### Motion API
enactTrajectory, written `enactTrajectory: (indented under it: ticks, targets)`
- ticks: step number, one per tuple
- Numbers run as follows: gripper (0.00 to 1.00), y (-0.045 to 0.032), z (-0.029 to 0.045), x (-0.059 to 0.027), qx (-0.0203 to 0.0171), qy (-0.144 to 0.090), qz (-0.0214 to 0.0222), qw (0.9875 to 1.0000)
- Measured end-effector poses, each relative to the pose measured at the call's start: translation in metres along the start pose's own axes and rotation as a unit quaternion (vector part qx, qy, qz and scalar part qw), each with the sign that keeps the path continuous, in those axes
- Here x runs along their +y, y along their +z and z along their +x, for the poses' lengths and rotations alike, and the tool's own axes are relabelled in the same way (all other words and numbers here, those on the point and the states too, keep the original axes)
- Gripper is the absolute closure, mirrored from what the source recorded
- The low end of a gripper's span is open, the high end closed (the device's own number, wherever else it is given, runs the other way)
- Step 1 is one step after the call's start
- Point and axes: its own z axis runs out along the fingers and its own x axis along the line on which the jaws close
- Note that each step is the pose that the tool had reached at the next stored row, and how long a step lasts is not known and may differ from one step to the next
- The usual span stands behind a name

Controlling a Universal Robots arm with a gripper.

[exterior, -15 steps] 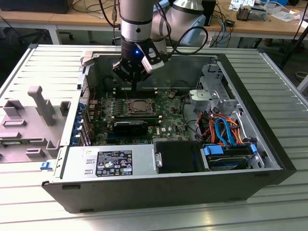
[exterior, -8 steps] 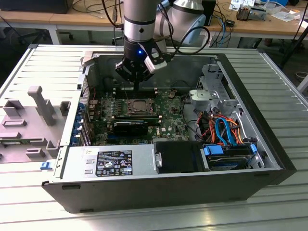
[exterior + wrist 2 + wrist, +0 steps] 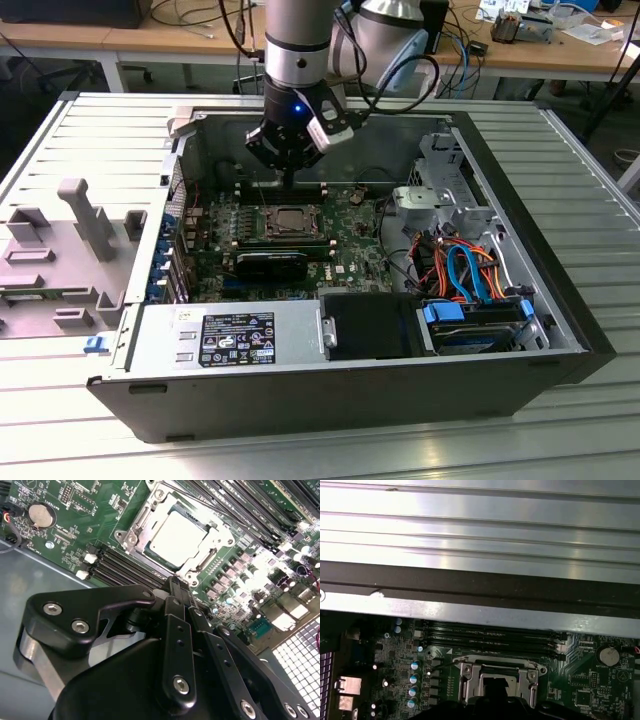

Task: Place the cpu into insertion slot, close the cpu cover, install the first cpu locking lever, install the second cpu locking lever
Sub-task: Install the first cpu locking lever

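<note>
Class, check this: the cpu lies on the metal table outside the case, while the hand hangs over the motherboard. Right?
No. The cpu sits in its socket on the motherboard, framed by the cpu cover, as the second wrist view shows. The hand does hang over the motherboard.

Exterior view sat high, off the arm, facing down on the whole open PC case [image 3: 560,330]. Second wrist view looked past the gripper [image 3: 174,584], v. close to the motherboard [image 3: 75,535]. First wrist view faced across it toward the case wall [image 3: 480,614]. All 3 shared the CPU socket [image 3: 291,221] & RAM slots [image 3: 485,636].
</note>
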Motion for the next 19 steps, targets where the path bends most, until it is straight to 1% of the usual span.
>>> enactTrajectory:
  ticks: [9, 11, 19]
  targets:
    - [0.89, -0.0005, -0.011, -0.001, 0.0022, 0.0, -0.0002, 1.0]
    - [0.89, -0.0007, -0.0144, -0.0013, 0.003, 0.0, -0.0002, 1.0]
    - [0.89, -0.001, -0.0214, -0.0019, 0.0046, 0.0, -0.0004, 1.0]
